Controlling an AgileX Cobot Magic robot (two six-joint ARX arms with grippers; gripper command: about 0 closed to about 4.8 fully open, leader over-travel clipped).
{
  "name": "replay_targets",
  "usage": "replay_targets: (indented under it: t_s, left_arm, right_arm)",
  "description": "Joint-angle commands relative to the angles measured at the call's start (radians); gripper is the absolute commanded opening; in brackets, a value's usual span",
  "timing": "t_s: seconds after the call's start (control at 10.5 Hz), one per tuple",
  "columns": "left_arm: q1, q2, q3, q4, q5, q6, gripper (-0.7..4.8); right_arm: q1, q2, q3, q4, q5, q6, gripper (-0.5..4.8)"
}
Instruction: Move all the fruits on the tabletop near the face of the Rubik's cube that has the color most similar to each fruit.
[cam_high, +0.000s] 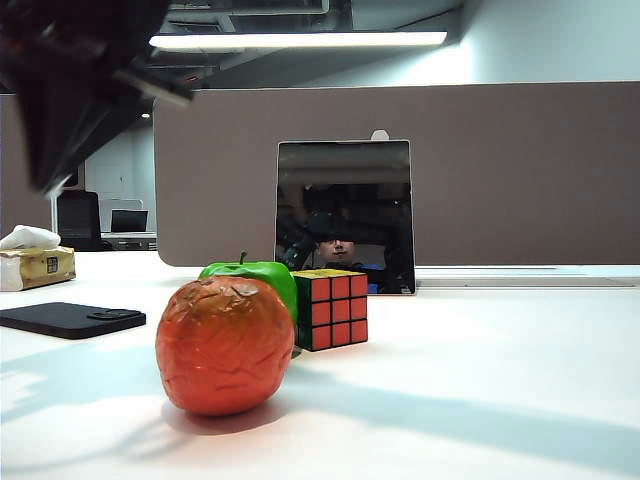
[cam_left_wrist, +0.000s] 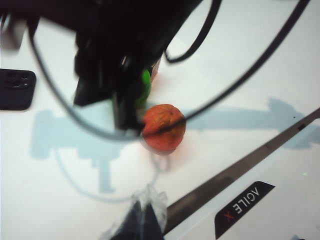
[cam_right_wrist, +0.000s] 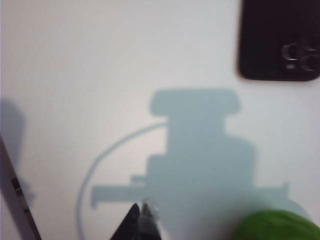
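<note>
The wrinkled orange-red fruit (cam_high: 225, 345) sits at the front of the white tabletop (cam_high: 480, 380). The green apple (cam_high: 262, 279) stands just behind it, beside the Rubik's cube (cam_high: 331, 308), whose red-orange face looks toward the camera and whose yellow face is on top. My left gripper (cam_left_wrist: 145, 216) hangs shut and empty high over the table, with the orange-red fruit (cam_left_wrist: 164, 127) below it and the apple (cam_left_wrist: 144, 86) half hidden by the other dark arm (cam_left_wrist: 120, 45). My right gripper (cam_right_wrist: 143, 220) is shut and empty above bare table, a little way from the apple (cam_right_wrist: 277, 226).
A black phone (cam_high: 70, 320) lies at the left, also under the right gripper's view (cam_right_wrist: 280, 40). A tissue box (cam_high: 35, 265) stands behind it. A dark reflective panel (cam_high: 345, 215) leans on the partition behind the cube. A dark arm (cam_high: 70, 80) looms at upper left.
</note>
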Motion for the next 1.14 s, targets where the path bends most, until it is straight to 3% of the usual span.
replay_targets:
  t_s: [0.09, 0.66, 1.14]
  left_arm:
    - [-0.001, -0.001, 0.003, 0.027, -0.03, -0.003, -0.05]
    - [-0.001, -0.002, 0.002, 0.037, -0.031, -0.003, -0.05]
    - [-0.001, -0.001, 0.0, 0.067, -0.03, -0.023, -0.05]
  right_arm:
    - [-0.061, -0.087, 0.004, -0.069, 0.033, 0.007, -0.01]
    - [-0.218, -0.265, -0.02, -0.082, 0.018, 0.011, -0.01]
    - [-0.233, -0.59, -0.374, 0.033, 0.02, 0.092, -0.01]
